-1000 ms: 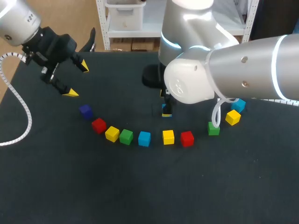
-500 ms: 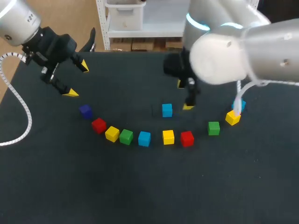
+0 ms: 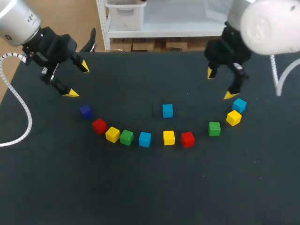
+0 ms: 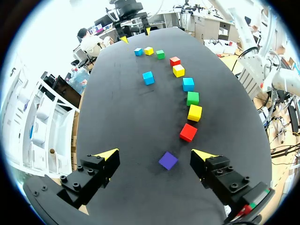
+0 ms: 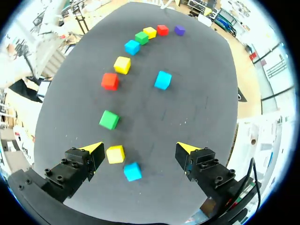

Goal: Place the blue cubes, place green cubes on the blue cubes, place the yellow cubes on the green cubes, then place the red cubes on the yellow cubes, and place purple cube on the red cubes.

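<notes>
1. Black table carries 11 small cubes, all lying single on the cloth. Every cube face that shows is plain colour.
2. 10 cubes make a curved row. From left to right they are: purple cube, left red cube, left yellow cube, left green cube, left blue cube, middle yellow cube, right red cube, right green cube, right yellow cube, right blue cube.
3. Lone blue cube stands apart on the far side of the row, near the middle yellow cube.
4. Left gripper hangs over the far left part of the table. Its 2 fingers are spread wide and carry nothing. In its wrist view the purple cube lies ahead on the table, untouched.
5. Right gripper hangs over the far right part, fingers also spread wide and empty. In its wrist view the right yellow cube and the right blue cube lie below, between the 2 fingers, touching neither.
6. White coiled cable of the left arm hangs over the left side of the table, well apart from the cubes.
</notes>
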